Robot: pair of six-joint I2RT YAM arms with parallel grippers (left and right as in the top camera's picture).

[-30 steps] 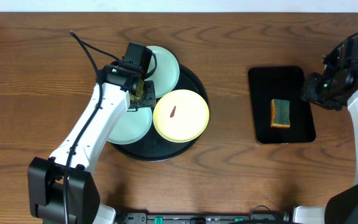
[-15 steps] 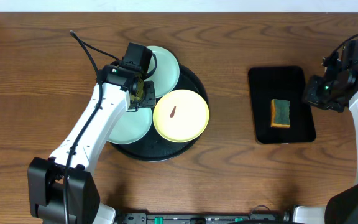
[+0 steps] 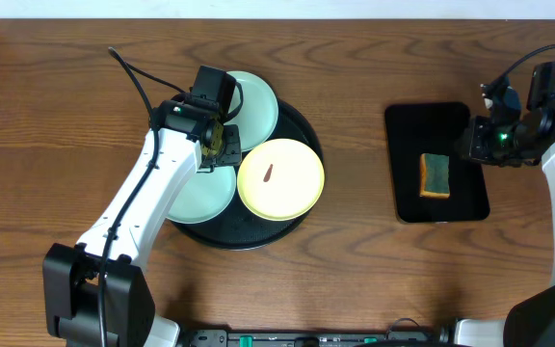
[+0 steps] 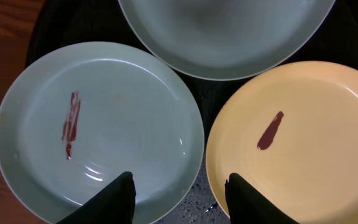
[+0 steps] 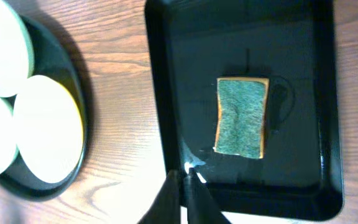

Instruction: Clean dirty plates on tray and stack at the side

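The right gripper (image 5: 182, 186), closed and empty, has advanced over the small black rectangular tray (image 5: 166, 74) toward the green-topped sponge (image 5: 242, 116), while the left gripper (image 4: 180, 186) hovers half-spread above the smeared pale mint-green plate (image 4: 104, 124) and pale yellow plate (image 4: 303, 143) on the glossy round black tray (image 3: 302, 125), so wiping is pending.

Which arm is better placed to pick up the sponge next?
The right. The right gripper, shut, hangs at the black rectangular tray, close to the sponge. The left gripper, open, is over the plates on the round tray, far from it.
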